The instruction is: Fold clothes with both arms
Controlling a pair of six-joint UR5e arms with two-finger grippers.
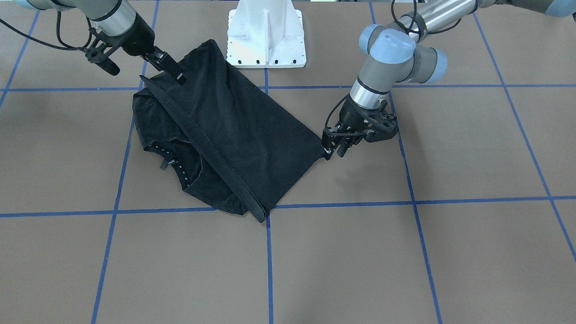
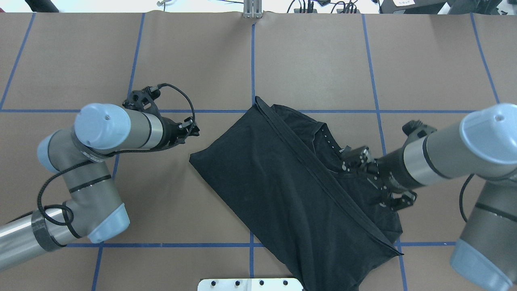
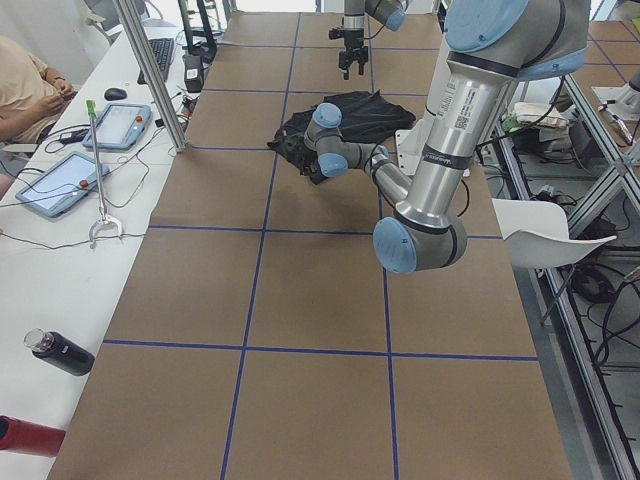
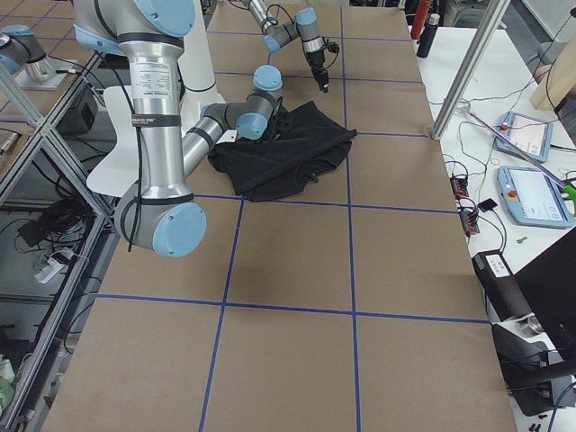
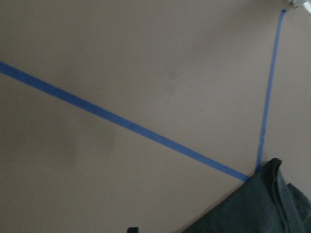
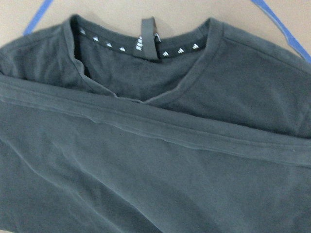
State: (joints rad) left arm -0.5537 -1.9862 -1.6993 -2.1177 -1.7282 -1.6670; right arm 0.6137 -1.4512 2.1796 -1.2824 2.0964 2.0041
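The black T-shirt [image 1: 238, 135] lies folded over on the brown table, its hem band running diagonally across it. The open collar with small white marks [image 6: 146, 43] faces up on the right arm's side [image 2: 335, 149]. No large logo print shows. My left gripper [image 1: 333, 153] looks open and empty, hovering just off the shirt's side corner [image 2: 194, 130]. In the left wrist view the shirt's edge and an end of its hem band show. My right gripper [image 1: 177, 76] looks open and empty, high above the shirt beside the collar [image 2: 349, 159].
The white base mount [image 1: 266, 36] stands just behind the shirt. Blue tape lines [image 1: 268, 261] grid the table. In the exterior left view a side table holds tablets [image 3: 60, 180] and a bottle [image 3: 60, 352], with a metal post [image 3: 150, 75] at the table's edge.
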